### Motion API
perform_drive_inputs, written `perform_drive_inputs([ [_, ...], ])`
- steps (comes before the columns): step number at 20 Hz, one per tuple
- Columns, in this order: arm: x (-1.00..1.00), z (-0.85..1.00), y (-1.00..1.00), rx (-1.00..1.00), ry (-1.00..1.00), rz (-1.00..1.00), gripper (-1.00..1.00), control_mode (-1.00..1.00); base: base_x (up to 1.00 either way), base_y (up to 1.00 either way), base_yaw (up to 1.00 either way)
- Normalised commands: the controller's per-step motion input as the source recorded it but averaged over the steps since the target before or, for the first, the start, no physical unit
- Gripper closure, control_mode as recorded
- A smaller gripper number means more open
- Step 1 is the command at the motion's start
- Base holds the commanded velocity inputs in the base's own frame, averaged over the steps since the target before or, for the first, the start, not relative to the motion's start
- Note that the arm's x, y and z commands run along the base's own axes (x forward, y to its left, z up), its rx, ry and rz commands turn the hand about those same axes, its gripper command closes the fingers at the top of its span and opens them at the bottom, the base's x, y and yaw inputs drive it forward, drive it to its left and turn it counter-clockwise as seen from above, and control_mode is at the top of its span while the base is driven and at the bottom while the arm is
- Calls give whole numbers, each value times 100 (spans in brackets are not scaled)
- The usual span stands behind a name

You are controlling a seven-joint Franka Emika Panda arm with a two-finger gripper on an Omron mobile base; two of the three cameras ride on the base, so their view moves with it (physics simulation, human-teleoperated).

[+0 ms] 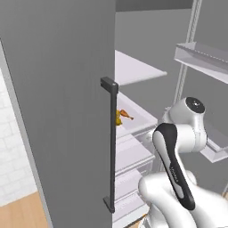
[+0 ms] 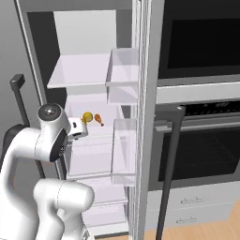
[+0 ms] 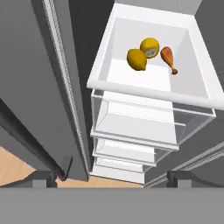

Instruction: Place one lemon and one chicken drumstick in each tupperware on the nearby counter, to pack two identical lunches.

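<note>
Two lemons (image 3: 136, 59) and a chicken drumstick (image 3: 168, 59) lie around the fridge shelf's (image 3: 144, 85) middle. The jaws (image 3: 112, 177) stand wide open, holding nothing. No writing is readable.

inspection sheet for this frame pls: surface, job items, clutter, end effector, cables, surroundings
Surface: white fridge shelf, middle level of the open fridge, with clear drawers below it.
Job's things: two lemons close together on that shelf, one chicken drumstick just beside them, lying flat. Tupperware and counter: nothing seen.
Clutter: nothing seen.
End effector: end effector open, empty, hanging in front of the shelf, short of the food, touching nothing.
Cables: nothing seen.
Surroundings: grey fridge door swung open with a dark vertical handle; built-in oven to the right of the fridge; wooden floor below.
</note>
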Motion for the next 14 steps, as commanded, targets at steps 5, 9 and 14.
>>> perform_drive_inputs([
  [5, 9, -2, 0, -1, 0, -2, -100, -100, 34, 6, -11],
  [9, 56, -19, 0, 0, -1, -2, -100, -100, 0, 0, 0],
  [14, 75, -20, 0, 0, 0, 0, -100, -100, 0, 0, 0],
])
